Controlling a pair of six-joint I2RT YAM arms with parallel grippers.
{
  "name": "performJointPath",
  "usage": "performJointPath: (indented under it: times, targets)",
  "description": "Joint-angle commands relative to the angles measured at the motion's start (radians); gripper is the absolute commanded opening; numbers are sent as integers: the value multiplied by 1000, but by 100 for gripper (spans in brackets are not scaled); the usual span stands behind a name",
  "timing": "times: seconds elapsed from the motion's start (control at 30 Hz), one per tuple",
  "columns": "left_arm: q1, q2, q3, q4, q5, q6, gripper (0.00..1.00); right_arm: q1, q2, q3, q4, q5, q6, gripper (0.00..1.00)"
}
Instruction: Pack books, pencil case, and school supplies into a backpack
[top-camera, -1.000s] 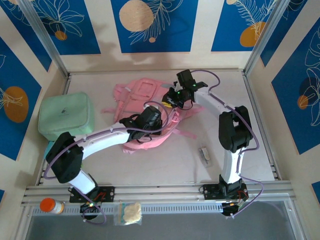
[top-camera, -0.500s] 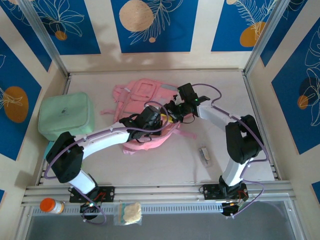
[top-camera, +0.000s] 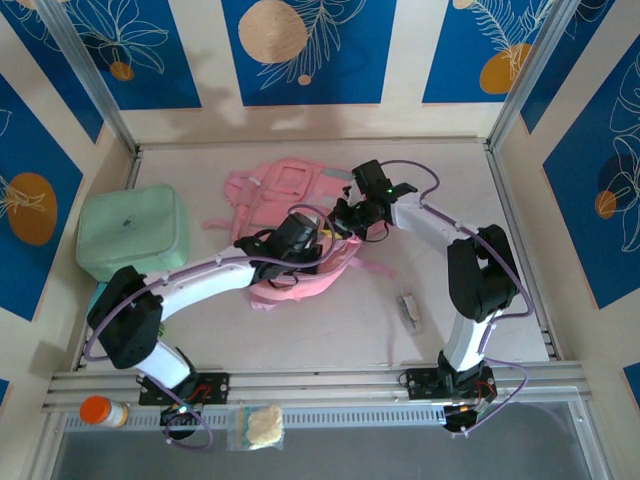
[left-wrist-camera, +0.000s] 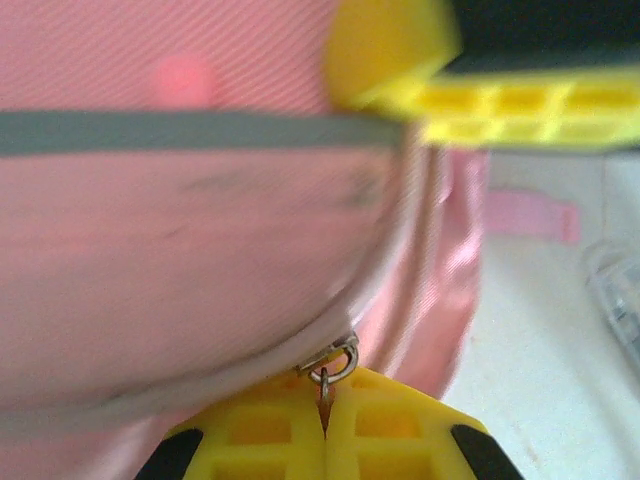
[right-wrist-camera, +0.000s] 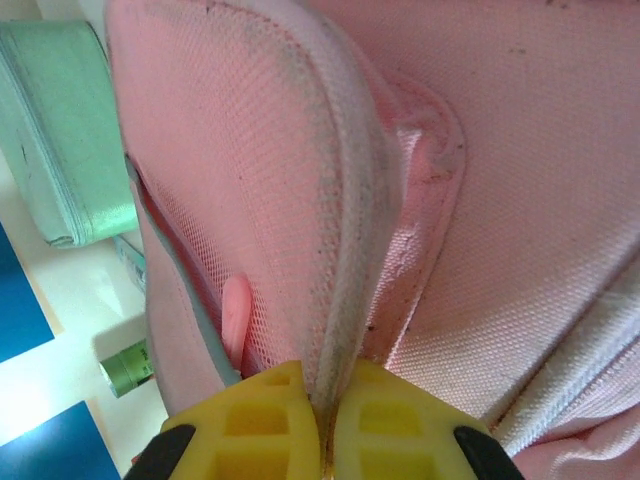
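Note:
The pink backpack (top-camera: 285, 195) lies at the back middle of the table. My left gripper (top-camera: 322, 240) is shut on the small metal zip pull (left-wrist-camera: 332, 368) at the backpack's curved edge (left-wrist-camera: 200, 250). Its yellow fingertips (left-wrist-camera: 390, 425) are pressed together. My right gripper (top-camera: 347, 215) is shut on a pale piped seam (right-wrist-camera: 345, 290) of the backpack (right-wrist-camera: 520, 150), close beside the left one. The small grey-white school supply (top-camera: 408, 308) lies on the table to the right. A pale-teal edge (top-camera: 98, 292), perhaps the pencil case, peeks from under the mint case. The books are out of view.
The large mint-green zip case (top-camera: 132, 232) sits at the left. A loose pink strap (top-camera: 372, 267) trails right of the backpack. On the front rail lie an orange-capped bottle (top-camera: 100, 410) and a small clear bag (top-camera: 262, 425).
My right gripper has moved slightly toward the front over the backpack and is shut on its seam. The left gripper has stayed shut on the zip pull and barely moved.

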Motion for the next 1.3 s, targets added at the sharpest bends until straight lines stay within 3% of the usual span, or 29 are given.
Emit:
performJointPath:
  times: [0.0, 0.1, 0.23, 0.43, 0.53, 0.63, 0.7, 0.8, 0.87, 0.93, 1.07, 1.17, 1.27]
  targets:
    - [51, -84, -69, -131, 15, 81, 0, -106, -1, 72, -76, -9, -130, 0]
    - [109, -97, -87, -176, 33, 113, 0, -143, 31, 130, -138, -5, -180, 0]
    - [115, -108, -78, -144, 77, 123, 0, -134, 29, 132, -126, -43, -158, 0]
    - [93, -82, -51, -4, 188, 79, 0, -92, -86, -65, 43, -116, 34, 46]
    - [78, -55, -25, 12, 196, 78, 0, -41, -128, -153, 102, -110, 134, 55]
    - [69, -30, -11, 22, 205, 81, 0, 6, -149, -224, 210, -68, 243, 59]
    - [69, -21, -7, 22, 207, 76, 0, 28, -143, -228, 227, -19, 269, 53]
    - [65, -33, -10, 25, 214, 73, 0, 46, -135, -211, 238, 34, 236, 29]
    - [62, -54, -18, 7, 210, 80, 0, 50, -133, -159, 132, 118, 155, 11]
    - [61, -85, -36, -9, 195, 83, 0, 34, -140, -134, 74, 153, 82, 2]
    - [62, -157, -92, -72, 129, 80, 0, -53, -156, -109, 10, 118, -49, 0]
    - [60, -196, -120, -192, -14, 53, 0, -110, -147, -67, -49, 121, -165, 0]
    - [68, -196, -140, -241, -72, 80, 0, -130, -129, -15, -101, 153, -246, 0]
